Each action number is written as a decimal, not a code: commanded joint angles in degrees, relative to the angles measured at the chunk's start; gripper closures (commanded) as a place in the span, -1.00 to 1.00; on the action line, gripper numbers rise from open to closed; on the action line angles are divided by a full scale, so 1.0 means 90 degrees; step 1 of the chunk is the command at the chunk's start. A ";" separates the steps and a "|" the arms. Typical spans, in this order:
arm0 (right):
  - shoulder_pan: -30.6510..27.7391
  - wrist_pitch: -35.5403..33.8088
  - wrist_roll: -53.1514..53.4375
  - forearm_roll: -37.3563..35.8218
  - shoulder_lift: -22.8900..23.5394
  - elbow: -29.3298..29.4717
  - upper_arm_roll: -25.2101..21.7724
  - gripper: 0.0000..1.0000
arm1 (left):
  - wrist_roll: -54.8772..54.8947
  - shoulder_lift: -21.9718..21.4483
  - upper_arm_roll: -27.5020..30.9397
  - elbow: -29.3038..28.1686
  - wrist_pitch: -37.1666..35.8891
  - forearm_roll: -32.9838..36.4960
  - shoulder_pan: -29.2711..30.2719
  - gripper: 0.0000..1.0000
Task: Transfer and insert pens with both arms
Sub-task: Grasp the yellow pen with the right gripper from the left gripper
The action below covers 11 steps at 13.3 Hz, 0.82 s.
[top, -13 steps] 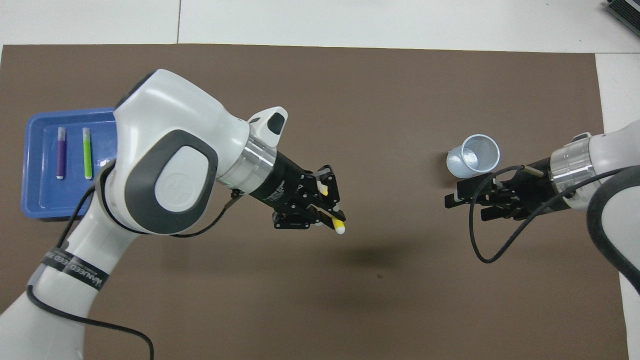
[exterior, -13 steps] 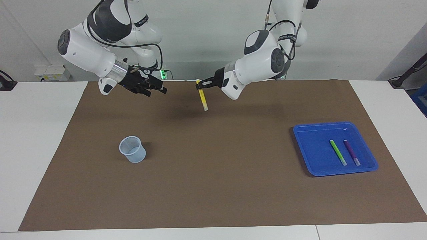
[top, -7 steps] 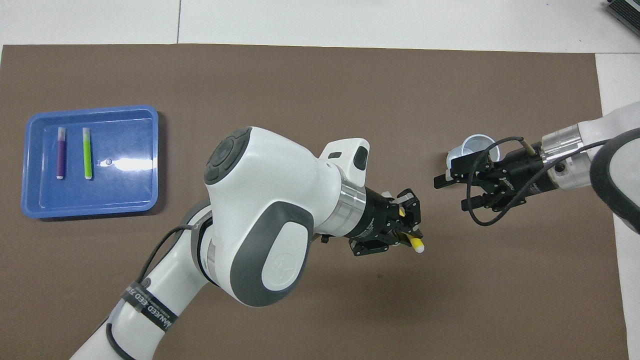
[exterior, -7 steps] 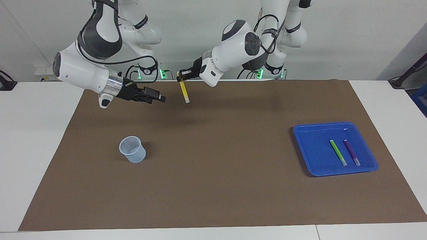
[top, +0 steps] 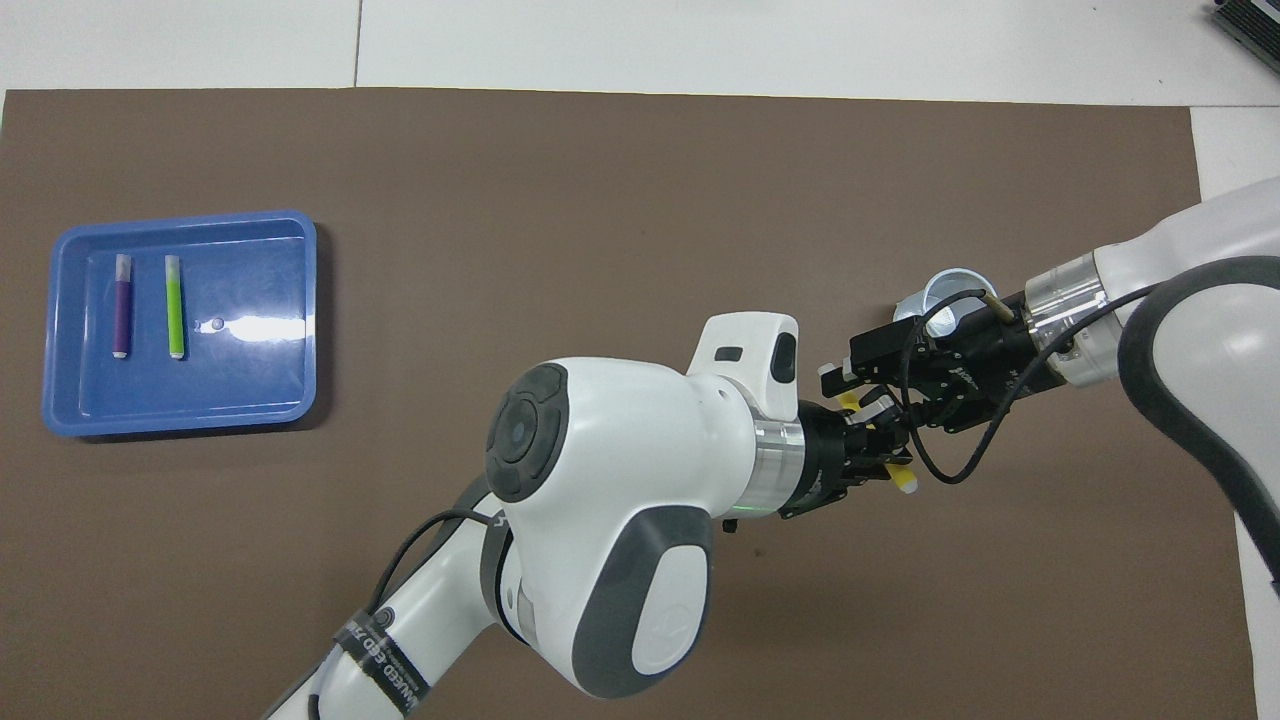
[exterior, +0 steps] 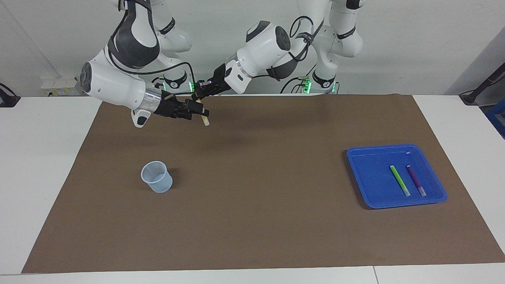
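My left gripper is shut on the top of the yellow pen, which hangs tilted, pale cap down, over the mat near the robots. In the overhead view the left gripper shows the pen's cap sticking out. My right gripper is open and reaches in from the side, one finger on either side of the pen's middle; it also shows in the overhead view. The green pen and the purple pen lie side by side in the blue tray.
A clear plastic cup stands upright on the brown mat toward the right arm's end, farther from the robots than the grippers. In the overhead view the right wrist partly covers the cup. The tray sits toward the left arm's end.
The left arm has carried the yellow pen across toward the right arm's end. The right gripper has moved in, and its fingers now straddle the pen.
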 commanded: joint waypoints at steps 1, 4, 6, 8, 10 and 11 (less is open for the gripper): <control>-0.0061 -0.0223 0.0046 0.0035 -0.0114 0.0057 -0.0002 -1.00 | -0.0022 -0.0106 0.0084 -0.0307 0.0509 -0.0077 -0.0203 1.00; -0.0139 -0.0389 -0.0022 0.0015 -0.0134 0.0057 -0.0012 -0.72 | -0.0022 -0.0107 0.0084 -0.0308 0.0530 -0.0077 -0.0232 1.00; -0.0139 -0.0429 -0.0022 0.0005 -0.0173 0.0048 -0.0012 -0.38 | -0.0032 -0.0097 0.0084 -0.0308 0.0549 -0.0077 -0.0242 1.00; -0.0149 -0.0477 -0.0051 -0.0043 -0.0173 0.0047 -0.0012 -0.16 | -0.0032 -0.0097 0.0084 -0.0308 0.0559 -0.0077 -0.0232 1.00; -0.0139 -0.0487 -0.0051 -0.0063 -0.0182 0.0038 -0.0012 -0.07 | -0.0032 -0.0097 0.0084 -0.0308 0.0559 -0.0077 -0.0213 1.00; -0.0139 -0.0478 -0.0051 -0.0063 -0.0192 0.0028 -0.0012 -0.01 | -0.0041 -0.0097 0.0084 -0.0308 0.0550 -0.0077 -0.0203 1.00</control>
